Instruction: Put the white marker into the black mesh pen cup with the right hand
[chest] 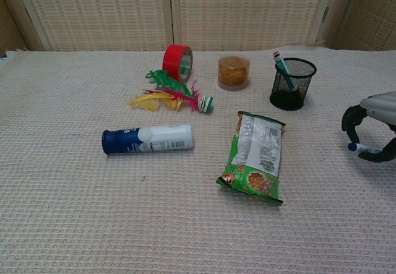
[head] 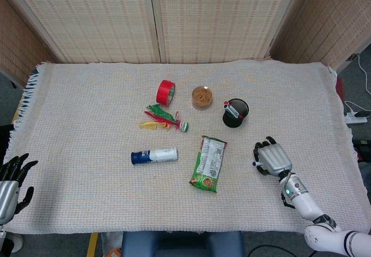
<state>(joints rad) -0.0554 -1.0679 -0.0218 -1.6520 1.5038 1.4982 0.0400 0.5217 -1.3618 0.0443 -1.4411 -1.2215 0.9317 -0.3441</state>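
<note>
The white marker with a blue cap lies level in my right hand, whose fingers curl around it a little above the cloth near the table's right side. In the head view, that right hand covers nearly all of the marker. The black mesh pen cup stands upright behind and to the left of the hand, with other pens in it; the head view shows the cup too. My left hand hangs off the table's front left corner, fingers spread, holding nothing.
A green snack packet lies left of the right hand. Further left lies a blue-and-white bottle on its side. Behind are a feathered shuttlecock, a red tape roll and a small amber jar.
</note>
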